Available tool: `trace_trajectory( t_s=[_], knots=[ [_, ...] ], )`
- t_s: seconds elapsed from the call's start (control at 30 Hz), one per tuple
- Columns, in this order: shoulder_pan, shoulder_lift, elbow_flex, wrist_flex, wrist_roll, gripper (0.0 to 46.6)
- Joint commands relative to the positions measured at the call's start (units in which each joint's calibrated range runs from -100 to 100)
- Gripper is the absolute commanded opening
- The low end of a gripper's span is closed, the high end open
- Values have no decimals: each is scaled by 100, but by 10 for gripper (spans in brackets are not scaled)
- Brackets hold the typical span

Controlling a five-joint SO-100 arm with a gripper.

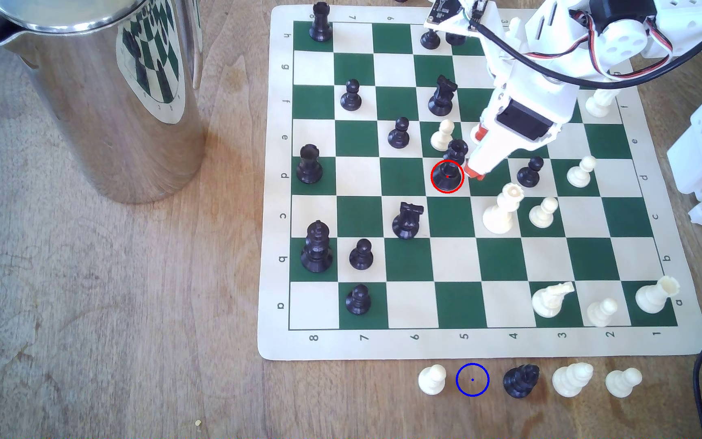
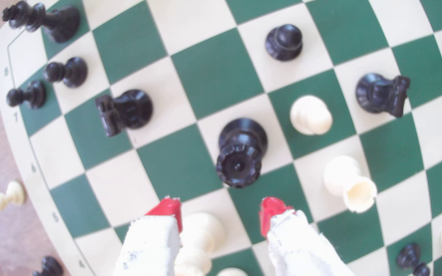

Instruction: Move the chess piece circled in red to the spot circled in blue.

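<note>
On my exterior view I read the black queen [image 1: 447,176] standing upright near the middle of the frame, on a white square of the chessboard [image 1: 484,346], with a red ring drawn round its base. The gripper [image 1: 475,171] sits just to that view's right of the queen; its red fingertips [image 1: 481,134] appear close to the piece, though from this angle I cannot confirm whether they touch it. On the wrist view the queen [image 2: 238,164] stands ahead of the gripper [image 2: 218,209], and both red fingertips [image 2: 169,208] are spread well apart with bare board between them and nothing held. A white pawn [image 2: 201,233] shows between the two white fingers, lower down. The blue-ringed spot [image 1: 472,380] lies on bare wooden table [image 1: 108,316] at the lower centre of the exterior frame, below the board edge, between a white pawn [image 1: 432,379] and a black piece [image 1: 521,380]. A steel jug [image 1: 100,84] occupies the upper left.
</note>
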Motion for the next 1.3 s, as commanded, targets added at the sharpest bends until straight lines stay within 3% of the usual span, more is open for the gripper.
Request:
trace_trajectory(
  t_s=[0.0, 1.03, 1.27],
  knots=[
    [0, 34, -496, -54, 68, 154],
    [102, 696, -1040, -316, 137, 135],
    [102, 832, -1076, -332, 147, 43]
  ],
)
